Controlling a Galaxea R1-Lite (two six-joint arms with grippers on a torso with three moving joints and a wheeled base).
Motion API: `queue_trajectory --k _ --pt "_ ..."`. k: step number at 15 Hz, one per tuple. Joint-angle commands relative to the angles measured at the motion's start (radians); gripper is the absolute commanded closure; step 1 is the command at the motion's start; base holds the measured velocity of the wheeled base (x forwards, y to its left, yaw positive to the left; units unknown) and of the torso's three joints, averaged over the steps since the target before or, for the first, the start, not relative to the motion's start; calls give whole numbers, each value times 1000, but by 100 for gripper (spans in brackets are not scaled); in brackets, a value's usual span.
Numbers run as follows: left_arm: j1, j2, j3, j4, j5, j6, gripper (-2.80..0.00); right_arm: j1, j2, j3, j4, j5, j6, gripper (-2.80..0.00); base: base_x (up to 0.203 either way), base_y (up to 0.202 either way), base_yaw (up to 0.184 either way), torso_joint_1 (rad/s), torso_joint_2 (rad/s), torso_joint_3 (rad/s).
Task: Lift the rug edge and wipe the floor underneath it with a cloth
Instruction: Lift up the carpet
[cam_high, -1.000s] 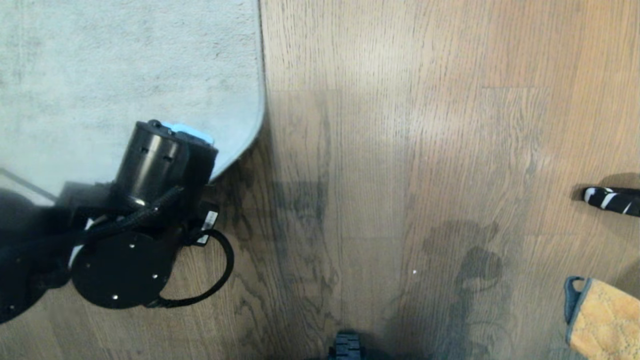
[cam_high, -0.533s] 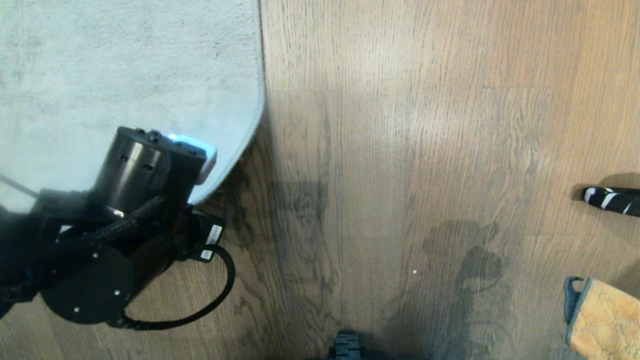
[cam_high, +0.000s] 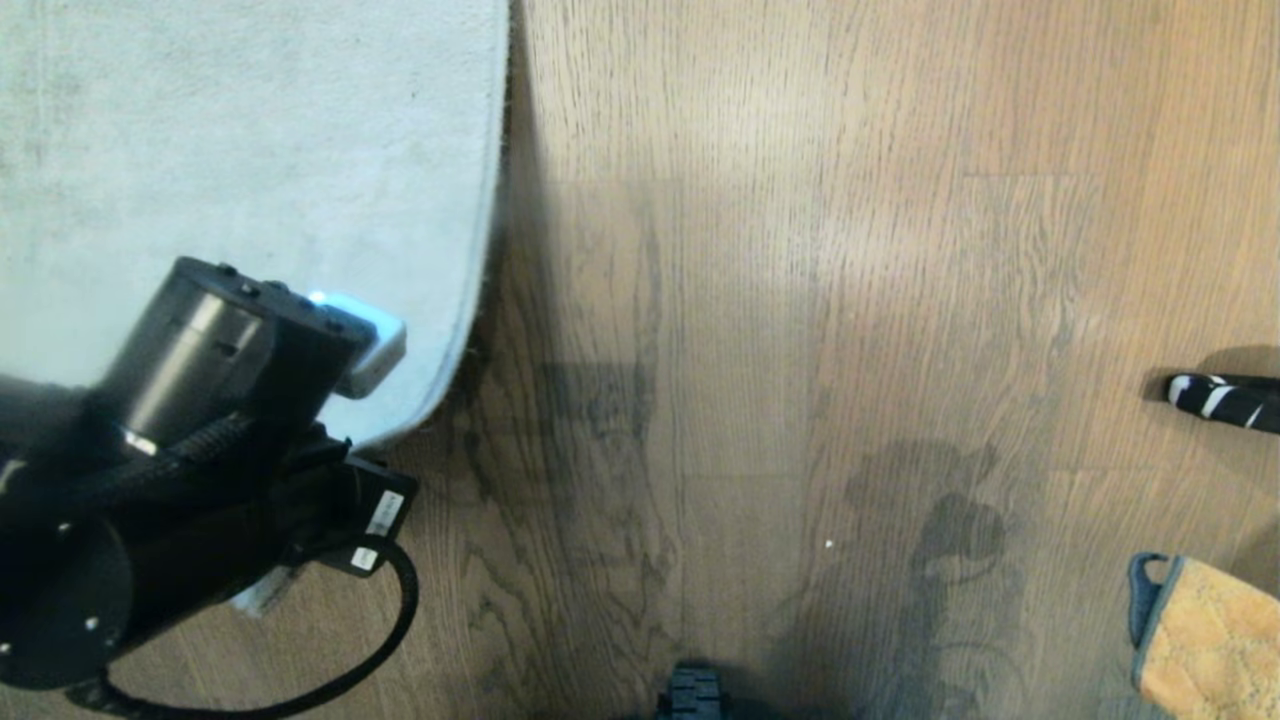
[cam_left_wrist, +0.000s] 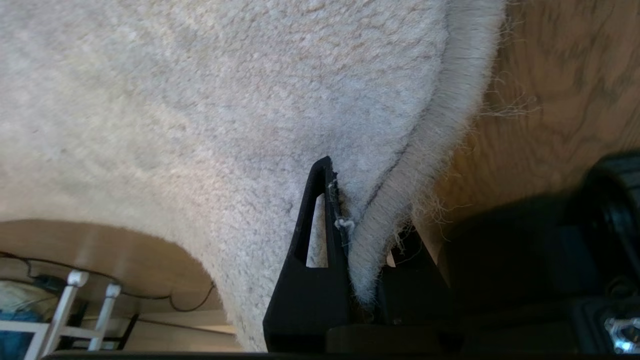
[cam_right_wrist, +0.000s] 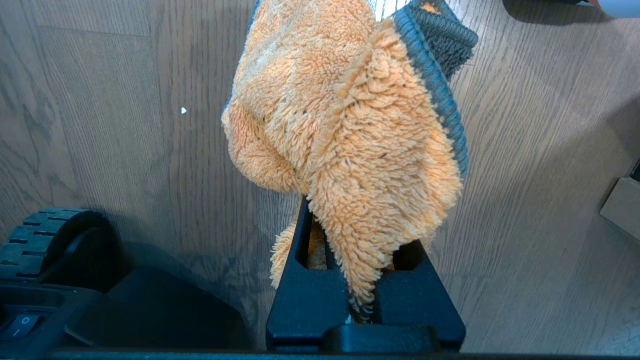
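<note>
Left wrist view shows my left tool (cam_left_wrist: 357, 235) clenched on the pale grey short-pile rug edge (cam_left_wrist: 400, 180), raised off the brown wood-grain plank floor (cam_high: 800, 300). My right tool (cam_right_wrist: 365, 280) grasps a fluffy orange cloth with grey trim (cam_right_wrist: 350, 140) above the floor.

Floor (cam_high: 800, 250) — brown-grey wood-grain planks, dark grain streaks. Pale grey rug (cam_high: 250, 150) lies on it at my left; black-and-white striped object (cam_high: 1225, 398) far right — unidentifiable.
</note>
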Motion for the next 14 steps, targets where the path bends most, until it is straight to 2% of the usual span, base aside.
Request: queue_trajectory --k 1,3,5,7,9,12,14 --pt "24 -59 -21 98 13 2 0 0 1 0 0 1 -1 0 0 0 0 0 0 0" --pt "62 -100 -34 159 17 46 0 1 1 0 0 1 -1 0 0 0 0 0 0 0" --pt "125 -142 -42 174 17 159 0 0 1 0 0 1 -1 0 0 0 0 0 0 0" --pt "175 -160 -50 172 18 246 0 0 1 0 0 1 -1 0 0 0 0 0 0 0" --pt "194 -164 -72 173 38 296 0 0 1 0 0 1 -1 0 0 0 0 0 0 0" --pt "199 -164 -81 173 124 361 0 0 1 0 0 1 -1 0 0 0 0 0 0 0" --pt "202 -171 -108 180 132 402 0 0 1 0 0 1 -1 0 0 0 0 0 0 0"
